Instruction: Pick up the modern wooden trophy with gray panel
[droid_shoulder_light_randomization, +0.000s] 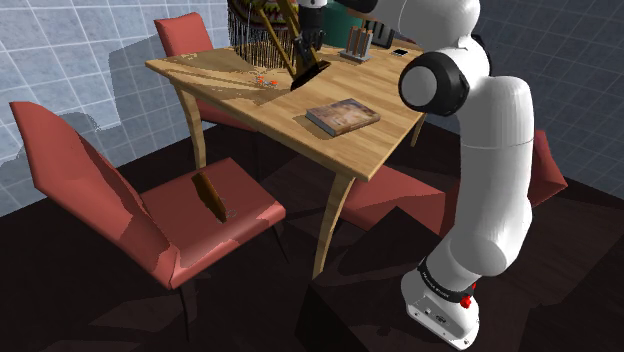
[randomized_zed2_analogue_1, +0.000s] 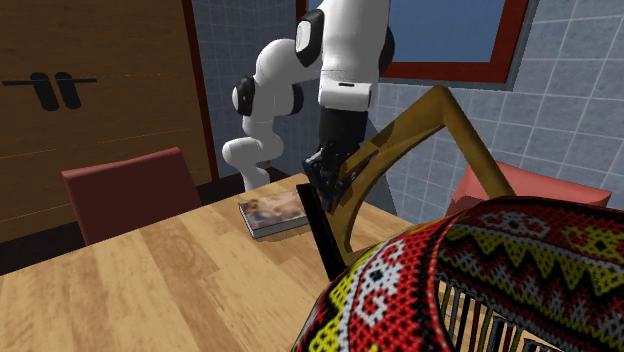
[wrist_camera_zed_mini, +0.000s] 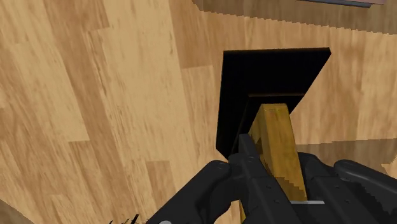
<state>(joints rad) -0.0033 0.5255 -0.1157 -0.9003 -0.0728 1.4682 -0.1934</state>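
Wooden, with a dark base, the trophy (wrist_camera_zed_mini: 275, 140) is pinched by its bar between the fingers (wrist_camera_zed_mini: 251, 175), tilted over the surface (droid_shoulder_light_randomization: 385, 145) near the book (droid_shoulder_light_randomization: 343, 116). It should be raised slowly and straight, so the grip is not twisted loose.

No lettering, number or sign can be read anywhere, not even on the book (droid_shoulder_light_randomization: 343, 116) cover.

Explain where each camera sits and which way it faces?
Shoulder view: high beside the robot, looking down over the table; its white arm shows.
Second exterior view: low across the table, facing the arm and gripper.
Wrist view: on the hand, looking down at the trophy; black fingers clasp it.
Both exterior views share the book.
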